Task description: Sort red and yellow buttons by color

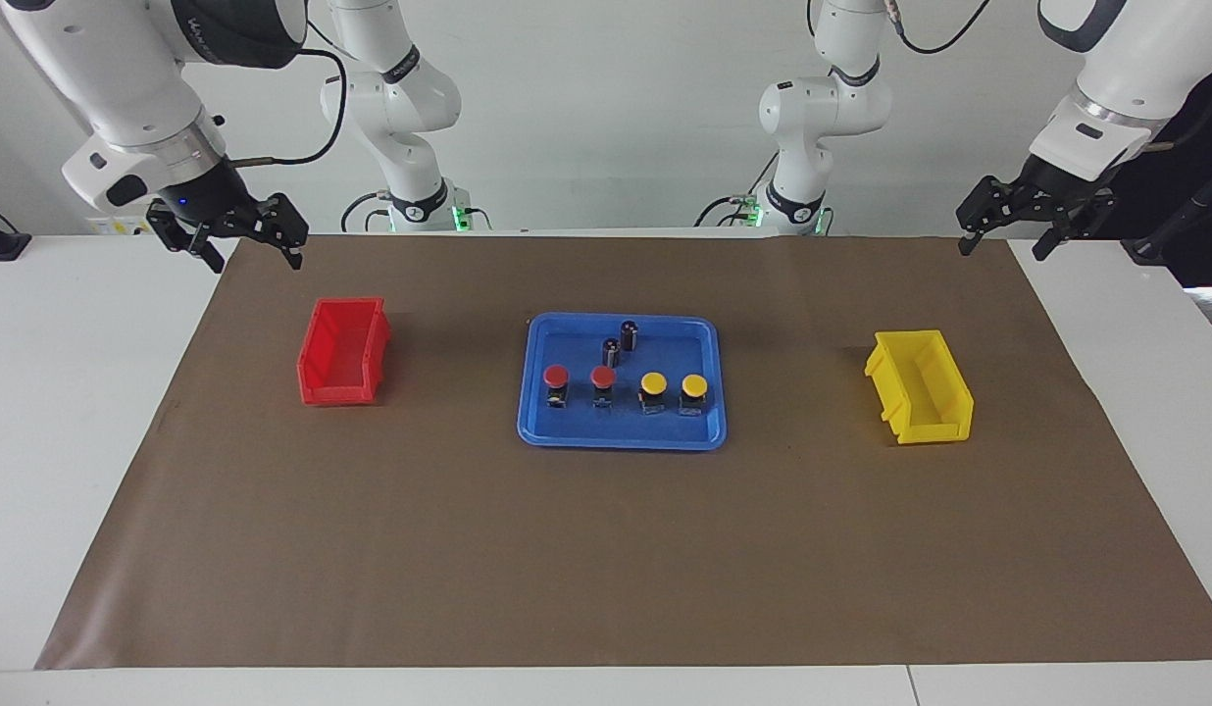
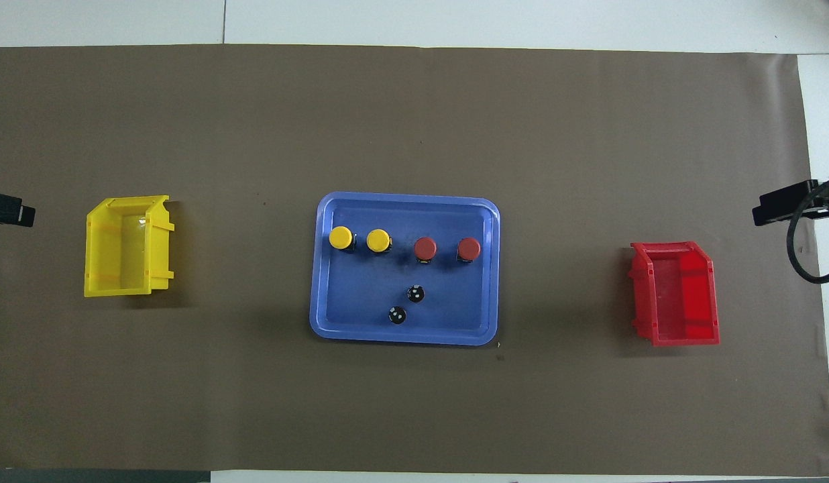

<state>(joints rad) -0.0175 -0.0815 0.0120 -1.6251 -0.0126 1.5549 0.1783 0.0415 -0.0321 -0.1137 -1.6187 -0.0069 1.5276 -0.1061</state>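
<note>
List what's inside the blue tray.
Blue tray holds two yellow buttons, two red buttons and two dark cylinders. Nothing covers it; button bodies mostly hidden under caps overhead.

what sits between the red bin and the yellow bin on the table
The blue tray, seen best in the overhead view. On it stand two yellow buttons, two red buttons and two dark cylinders. Bare brown mat lies between the tray and each bin.
</note>
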